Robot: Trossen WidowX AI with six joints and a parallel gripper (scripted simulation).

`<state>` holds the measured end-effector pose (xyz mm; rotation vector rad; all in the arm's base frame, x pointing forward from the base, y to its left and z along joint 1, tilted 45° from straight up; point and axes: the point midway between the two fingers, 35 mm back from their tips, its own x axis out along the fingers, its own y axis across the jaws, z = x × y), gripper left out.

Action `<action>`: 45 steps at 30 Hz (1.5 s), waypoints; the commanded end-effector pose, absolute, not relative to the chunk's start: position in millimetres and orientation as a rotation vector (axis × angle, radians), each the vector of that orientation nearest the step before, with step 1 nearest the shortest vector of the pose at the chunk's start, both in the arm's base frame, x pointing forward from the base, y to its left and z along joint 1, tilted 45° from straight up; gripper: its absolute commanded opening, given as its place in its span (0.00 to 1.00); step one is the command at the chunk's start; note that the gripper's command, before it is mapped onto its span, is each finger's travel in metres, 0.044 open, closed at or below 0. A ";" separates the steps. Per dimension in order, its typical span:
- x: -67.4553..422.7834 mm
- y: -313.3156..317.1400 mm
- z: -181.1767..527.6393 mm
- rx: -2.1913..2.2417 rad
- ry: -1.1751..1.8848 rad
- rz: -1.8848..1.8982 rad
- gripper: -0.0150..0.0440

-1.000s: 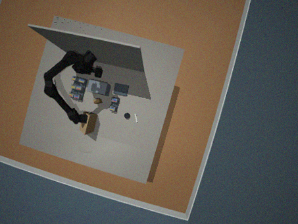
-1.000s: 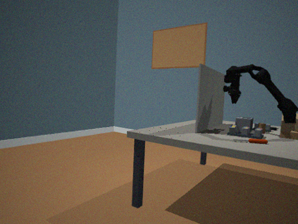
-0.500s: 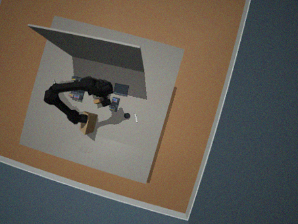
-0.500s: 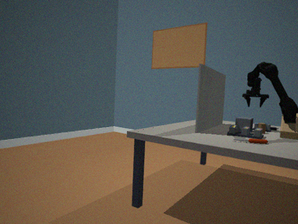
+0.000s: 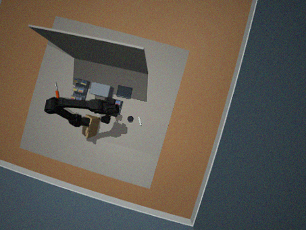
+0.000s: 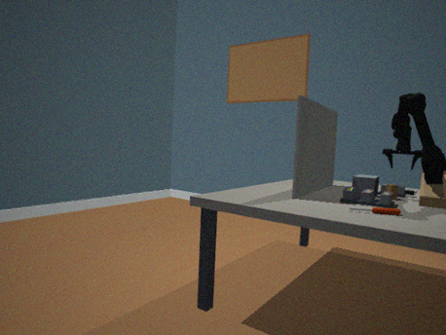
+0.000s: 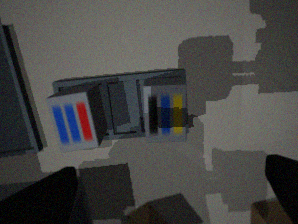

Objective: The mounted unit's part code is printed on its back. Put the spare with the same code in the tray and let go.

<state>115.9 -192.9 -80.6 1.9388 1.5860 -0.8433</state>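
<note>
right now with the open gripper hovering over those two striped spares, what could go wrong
The black-blue-yellow spare and the blue-blue-red spare lie side by side, so the open gripper could close on the wrong one. It may also knock the neighbour as it descends. The dark tray sits close to the upright panel, so a careless carry might hit it.

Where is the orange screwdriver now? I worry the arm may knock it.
In the top view, the orange screwdriver lies on the table's left part, just left of the striped spares, beside the arm's elbow.

Matte black jointed arm (image 5: 79, 105), dark pronged jaws
</note>
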 end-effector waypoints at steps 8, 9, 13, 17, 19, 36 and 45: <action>120.6 -162.7 -109.4 1.952 1.589 -0.861 0.76; 120.6 -162.7 -109.4 1.952 1.589 -0.861 0.76; 118.6 -165.2 -112.1 1.952 1.589 -0.862 0.76; 118.6 -164.7 -113.8 1.952 1.589 -0.862 0.76; 119.2 -163.3 -115.7 1.952 1.589 -0.862 0.76; 124.5 -145.0 -136.6 1.952 1.588 -0.861 0.76; 126.6 -134.3 -147.2 1.953 1.588 -0.861 0.76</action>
